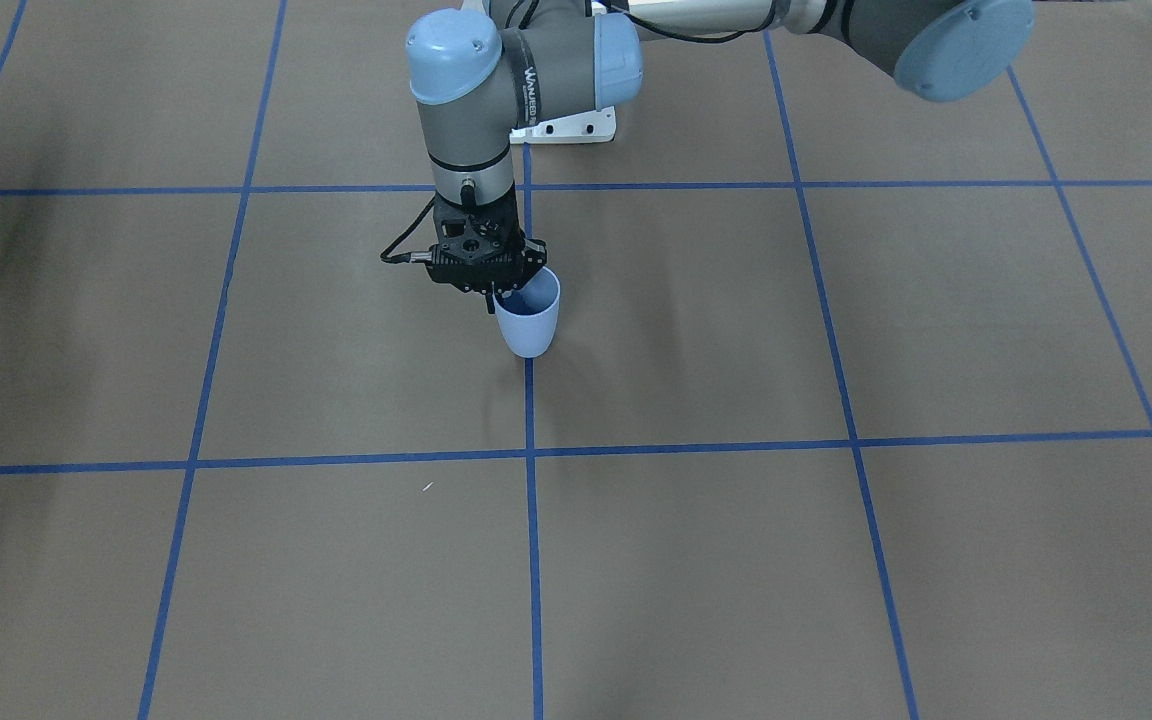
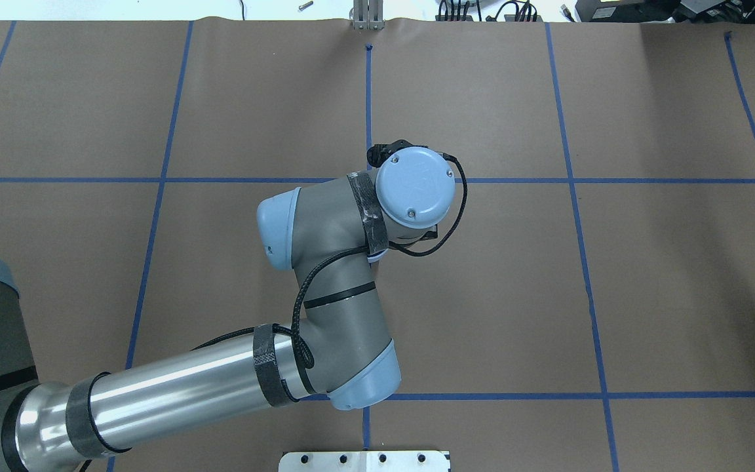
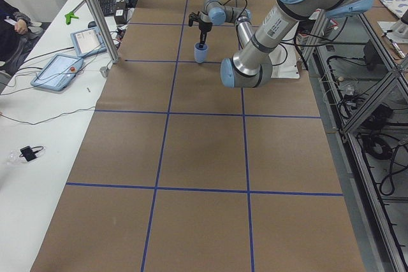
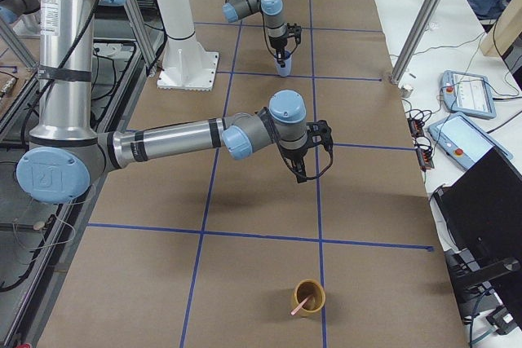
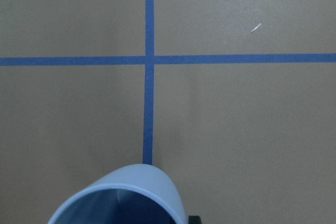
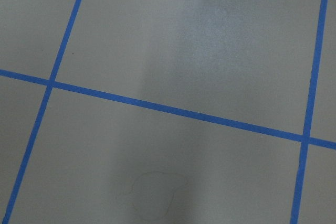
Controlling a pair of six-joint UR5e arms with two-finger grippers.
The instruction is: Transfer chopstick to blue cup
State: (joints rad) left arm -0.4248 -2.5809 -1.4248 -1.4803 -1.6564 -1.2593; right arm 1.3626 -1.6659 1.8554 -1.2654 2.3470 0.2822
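Observation:
The blue cup (image 1: 528, 325) stands on a blue tape line near the table's middle, and its rim fills the bottom of the left wrist view (image 5: 126, 198). My left gripper (image 1: 504, 298) points straight down at the cup's rim, one finger outside the wall and the other inside, shut on the wall. In the overhead view my left wrist hides the cup. A pale pink chopstick (image 4: 300, 307) leans in a brown cup (image 4: 310, 295) at the table's near end in the exterior right view. My right gripper (image 4: 302, 170) hovers over bare table between the two cups; I cannot tell whether it is open.
Brown paper with a blue tape grid covers the table. The robot's white base plate (image 2: 364, 459) sits at the near edge. Operators' tablets (image 3: 60, 68) and a metal post (image 3: 95, 11) stand on the white side table beyond the far edge.

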